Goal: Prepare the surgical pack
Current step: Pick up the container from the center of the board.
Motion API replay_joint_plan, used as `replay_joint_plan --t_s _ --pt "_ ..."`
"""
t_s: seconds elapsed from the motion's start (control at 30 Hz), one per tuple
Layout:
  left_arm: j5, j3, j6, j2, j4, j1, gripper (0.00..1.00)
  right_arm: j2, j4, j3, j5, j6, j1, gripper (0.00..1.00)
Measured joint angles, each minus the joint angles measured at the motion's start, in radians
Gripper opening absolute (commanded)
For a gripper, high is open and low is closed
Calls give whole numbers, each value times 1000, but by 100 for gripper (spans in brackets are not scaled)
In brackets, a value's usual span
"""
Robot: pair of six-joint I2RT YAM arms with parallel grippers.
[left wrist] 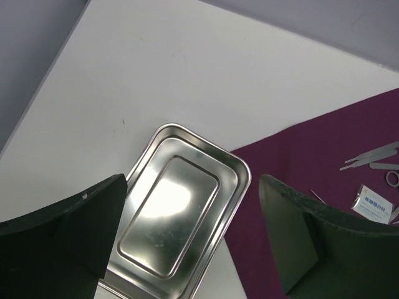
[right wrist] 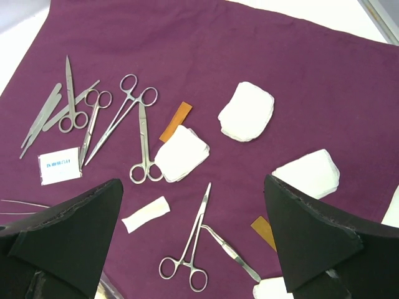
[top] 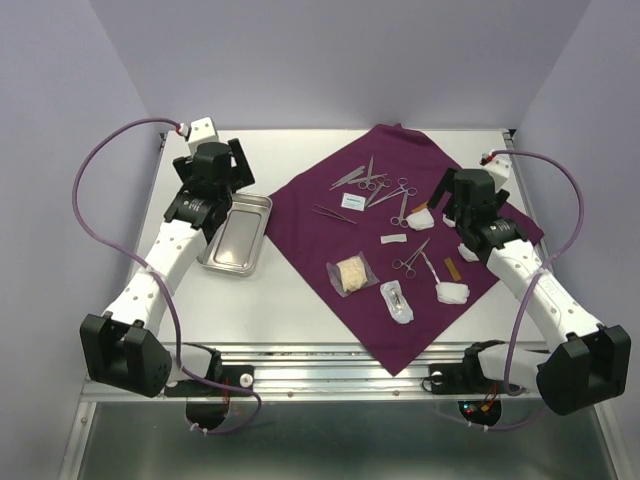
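On the white table point(top: 290, 300), the steel tray point(left wrist: 168, 224) is seen just below the wide-open, empty left gripper point(left wrist: 193, 180), while scissors point(right wrist: 143, 137) and gauze pads point(right wrist: 246, 112) on the purple cloth point(right wrist: 312, 62) are seen below the equally open, empty right gripper point(right wrist: 193, 182).

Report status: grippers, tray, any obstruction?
Left gripper open above empty steel tray. Right gripper open above purple cloth, holding nothing. Scissors, forceps, gauze pads loose on cloth. Nothing blocking.
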Motion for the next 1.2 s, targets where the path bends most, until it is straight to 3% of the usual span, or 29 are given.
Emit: replay_joint_plan --t_s 0.9,1.2 --pt "-36 -2 0 184 -96 -1 99 26 4 -16 29 43 0 100" --pt "8 -2 1 343 -159 -65 78 74 19 -16 -80 43 0 100"
